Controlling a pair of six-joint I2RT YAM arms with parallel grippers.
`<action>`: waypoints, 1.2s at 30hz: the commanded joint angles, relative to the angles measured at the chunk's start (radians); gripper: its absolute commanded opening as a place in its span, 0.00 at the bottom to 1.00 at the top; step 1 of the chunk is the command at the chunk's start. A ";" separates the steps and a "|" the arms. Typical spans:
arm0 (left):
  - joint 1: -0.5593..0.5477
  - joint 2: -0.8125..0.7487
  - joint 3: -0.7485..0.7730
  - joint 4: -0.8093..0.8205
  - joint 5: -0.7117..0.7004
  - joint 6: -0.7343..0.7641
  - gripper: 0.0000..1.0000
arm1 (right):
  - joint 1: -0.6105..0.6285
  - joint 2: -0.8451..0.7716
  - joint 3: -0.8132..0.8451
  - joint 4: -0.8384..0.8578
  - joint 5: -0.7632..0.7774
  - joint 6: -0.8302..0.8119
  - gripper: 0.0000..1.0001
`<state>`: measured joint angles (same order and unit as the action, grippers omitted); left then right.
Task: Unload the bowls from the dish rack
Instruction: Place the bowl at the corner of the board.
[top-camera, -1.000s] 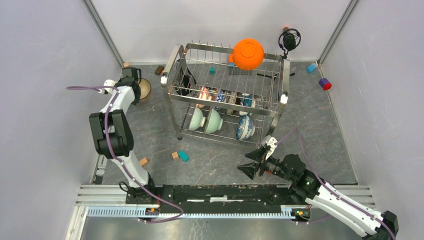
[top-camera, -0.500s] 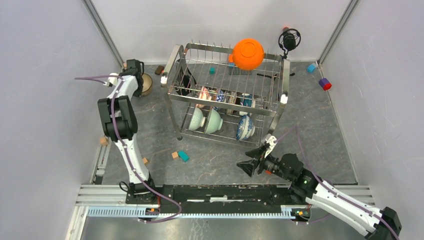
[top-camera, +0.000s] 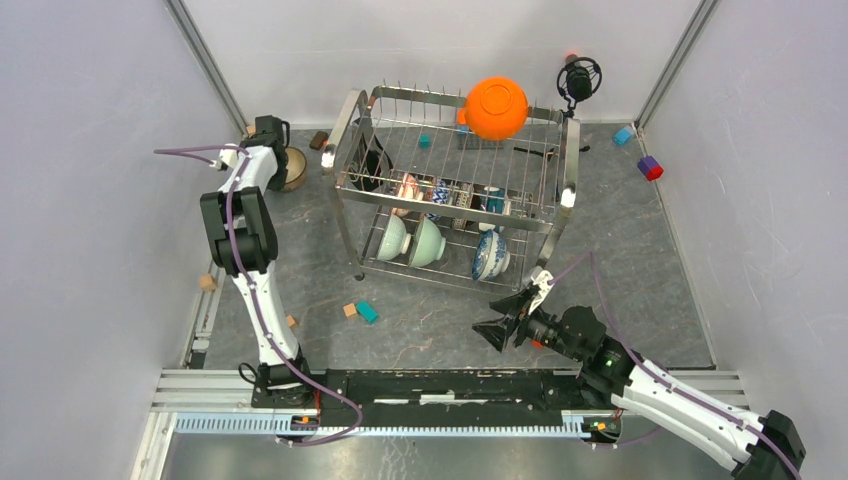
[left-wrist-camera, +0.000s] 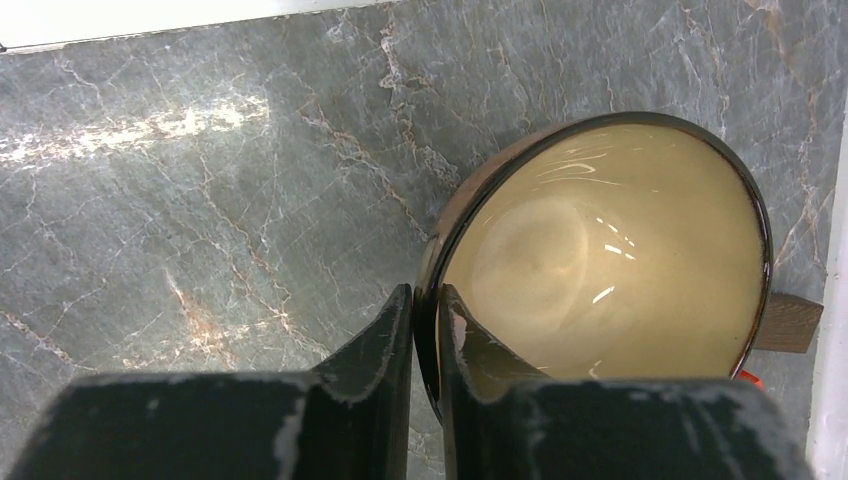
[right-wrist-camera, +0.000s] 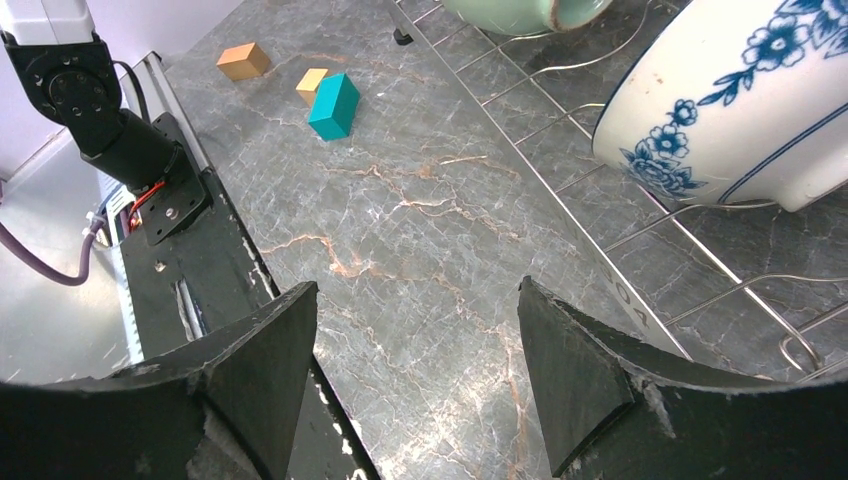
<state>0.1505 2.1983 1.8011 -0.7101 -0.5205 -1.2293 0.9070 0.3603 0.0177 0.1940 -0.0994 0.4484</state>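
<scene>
Left fingers are nearly closed, pinching the rim of the brown bowl, which sits upright on the desk off the rack's left end. Right fingers gape wide and hold nothing, low by the rack's front. Blue-and-white bowl stands on edge on the bottom tier, just ahead and to their right, so the right arm's nearer imo.

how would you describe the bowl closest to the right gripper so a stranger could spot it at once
Find the big steel dish rack in the middle of the table and look along its lower tier. Take the bowl at the right end, standing on edge nearest the right gripper. It is white with blue flowers; the two bowls to its left are plain pale green.
</scene>
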 joint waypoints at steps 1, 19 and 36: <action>0.000 -0.024 0.029 0.057 -0.004 -0.018 0.28 | -0.002 -0.029 -0.033 0.008 0.025 -0.014 0.79; -0.022 -0.643 -0.435 0.196 0.233 0.117 0.97 | -0.002 -0.139 0.070 -0.172 0.040 -0.053 0.81; -0.218 -1.615 -1.158 0.133 0.307 0.294 1.00 | -0.002 -0.265 0.045 -0.274 0.077 -0.032 0.81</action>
<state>-0.0483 0.7528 0.7063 -0.5468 -0.2691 -1.0061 0.9070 0.1074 0.0681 -0.0723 -0.0513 0.4217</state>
